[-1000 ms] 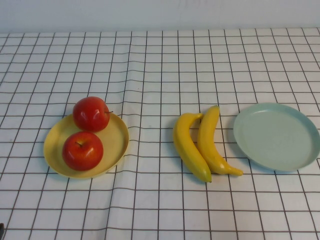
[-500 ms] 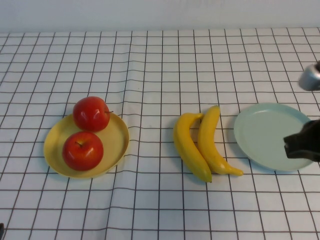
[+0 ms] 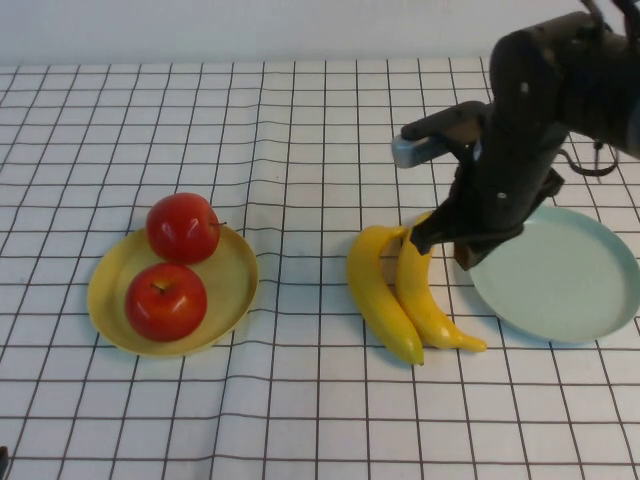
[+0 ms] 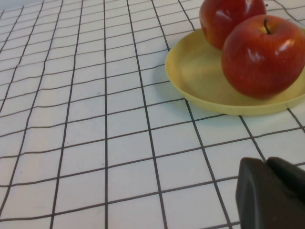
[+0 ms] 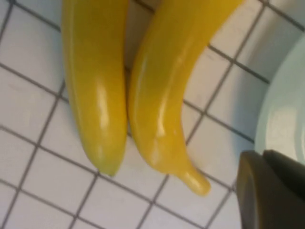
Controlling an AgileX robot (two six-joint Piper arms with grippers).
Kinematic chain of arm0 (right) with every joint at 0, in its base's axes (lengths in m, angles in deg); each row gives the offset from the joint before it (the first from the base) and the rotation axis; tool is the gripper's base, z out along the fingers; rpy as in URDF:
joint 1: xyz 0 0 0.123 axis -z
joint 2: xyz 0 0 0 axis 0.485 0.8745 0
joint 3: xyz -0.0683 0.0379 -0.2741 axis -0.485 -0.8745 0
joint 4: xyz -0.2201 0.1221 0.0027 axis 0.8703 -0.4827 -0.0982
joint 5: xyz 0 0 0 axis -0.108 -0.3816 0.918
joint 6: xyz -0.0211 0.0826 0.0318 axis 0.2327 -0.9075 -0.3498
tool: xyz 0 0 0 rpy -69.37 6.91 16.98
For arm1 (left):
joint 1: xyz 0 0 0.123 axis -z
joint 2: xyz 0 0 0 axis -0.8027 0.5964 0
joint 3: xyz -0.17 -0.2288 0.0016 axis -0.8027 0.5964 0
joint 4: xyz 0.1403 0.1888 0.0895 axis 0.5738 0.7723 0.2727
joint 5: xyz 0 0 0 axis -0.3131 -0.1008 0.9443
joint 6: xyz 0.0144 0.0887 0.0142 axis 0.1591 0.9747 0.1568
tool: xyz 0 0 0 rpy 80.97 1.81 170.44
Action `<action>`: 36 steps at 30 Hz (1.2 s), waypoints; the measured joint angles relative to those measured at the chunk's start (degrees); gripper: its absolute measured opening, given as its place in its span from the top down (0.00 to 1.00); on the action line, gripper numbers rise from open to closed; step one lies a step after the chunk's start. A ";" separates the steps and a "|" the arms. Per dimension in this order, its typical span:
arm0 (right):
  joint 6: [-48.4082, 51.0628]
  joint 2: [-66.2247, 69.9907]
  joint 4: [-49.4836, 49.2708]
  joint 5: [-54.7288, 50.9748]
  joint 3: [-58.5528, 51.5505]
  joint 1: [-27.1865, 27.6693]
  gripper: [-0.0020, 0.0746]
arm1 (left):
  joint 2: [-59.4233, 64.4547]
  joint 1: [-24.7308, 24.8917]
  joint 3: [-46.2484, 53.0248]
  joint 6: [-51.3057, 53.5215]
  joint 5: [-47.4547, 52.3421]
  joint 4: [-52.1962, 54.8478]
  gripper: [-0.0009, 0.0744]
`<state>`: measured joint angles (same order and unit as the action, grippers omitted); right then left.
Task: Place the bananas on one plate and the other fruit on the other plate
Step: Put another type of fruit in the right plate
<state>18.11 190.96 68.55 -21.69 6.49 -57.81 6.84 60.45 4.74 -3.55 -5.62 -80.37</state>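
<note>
High view: right gripper (image 3: 446, 243) over bananas (image 3: 408, 290), fingers' state hidden.
Left gripper (image 4: 271, 193) out of this view, some way from yellow plate (image 4: 200, 78), shut on nothing.

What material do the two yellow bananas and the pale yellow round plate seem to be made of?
The two long yellow bananas look like smooth plastic: an even colour, no spots, soft highlights. The pale yellow round plate looks like matte plastic or melamine, uniform with a dull sheen; neither is certain. The right pincer hovers over the bananas; the left pincer is some way from the yellow plate.
</note>
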 joint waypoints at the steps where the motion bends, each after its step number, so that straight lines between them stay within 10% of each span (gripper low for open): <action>1: 0.15 1.52 -1.26 0.00 1.66 0.00 0.99 | 0.00 0.00 0.00 0.00 0.00 0.00 0.99; 14: -1.61 12.73 -7.17 3.47 9.93 -0.23 0.27 | 0.00 0.00 0.00 0.00 0.00 0.00 0.99; 24: -2.20 16.24 -7.50 3.71 10.09 -0.23 0.56 | 0.00 0.00 0.00 0.00 0.00 0.00 0.99; 36: -2.15 2.52 -6.60 -0.25 7.13 6.88 0.56 | 0.00 0.00 0.00 0.00 0.00 0.00 0.99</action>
<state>15.96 193.48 61.95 -21.95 13.63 -50.93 6.84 60.45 4.74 -3.55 -5.62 -80.37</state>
